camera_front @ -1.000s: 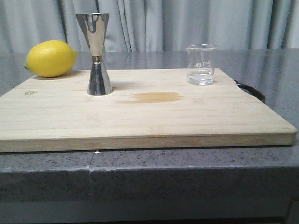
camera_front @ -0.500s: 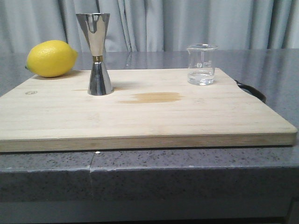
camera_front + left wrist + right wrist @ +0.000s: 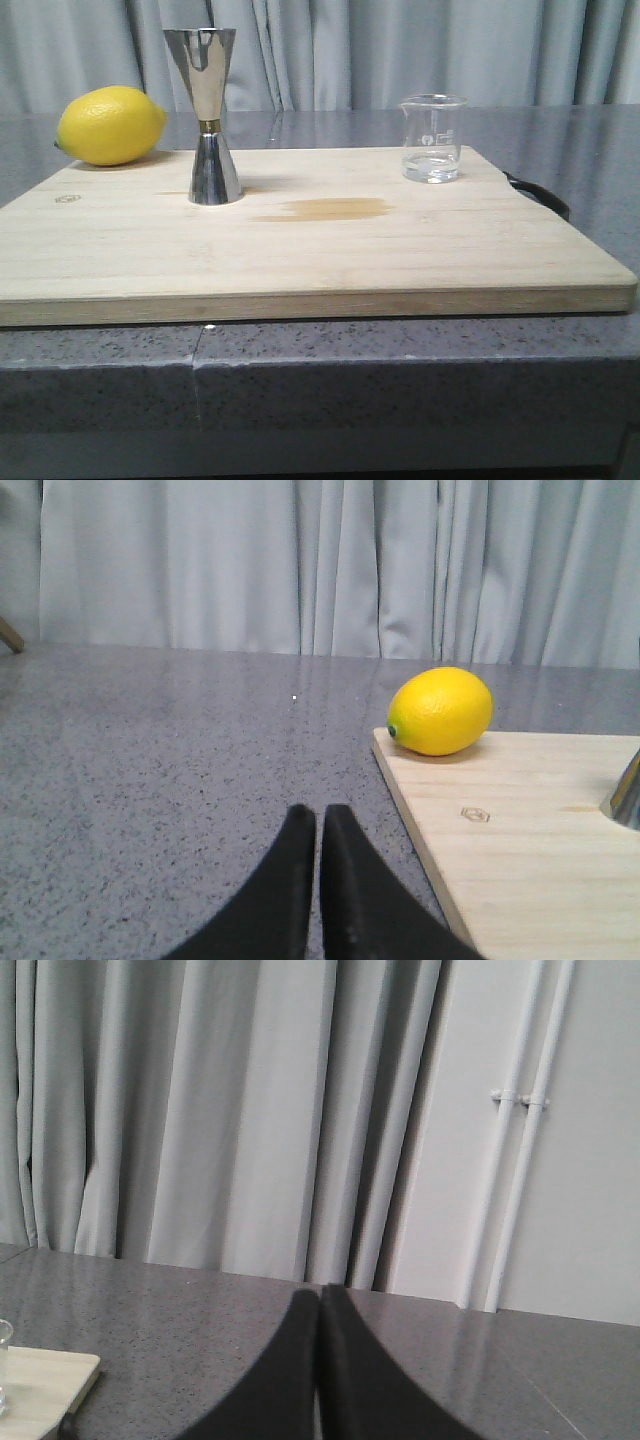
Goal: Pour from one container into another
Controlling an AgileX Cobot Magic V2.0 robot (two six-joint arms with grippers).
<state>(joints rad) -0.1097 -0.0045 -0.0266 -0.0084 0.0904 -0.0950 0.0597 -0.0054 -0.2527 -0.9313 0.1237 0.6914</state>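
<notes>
A small clear glass beaker [image 3: 432, 138] with a little clear liquid stands at the back right of the wooden cutting board [image 3: 300, 250]. The tall steel jigger [image 3: 205, 115] with a gold band at its waist stands upright at the back left of the board; only its base edge [image 3: 627, 795] shows in the left wrist view. Neither gripper appears in the front view. My left gripper [image 3: 319, 818] is shut and empty, low over the grey counter beside the board's left edge. My right gripper [image 3: 320, 1298] is shut and empty, off the board's right side; a sliver of the beaker [image 3: 3, 1360] shows at the frame edge.
A yellow lemon [image 3: 110, 125] rests at the board's back left corner, also the lemon [image 3: 441, 710] in the left wrist view. A darker stain [image 3: 330, 208] marks the board's middle. A black strap [image 3: 540, 195] hangs off its right side. Grey curtains hang behind the counter [image 3: 400, 370].
</notes>
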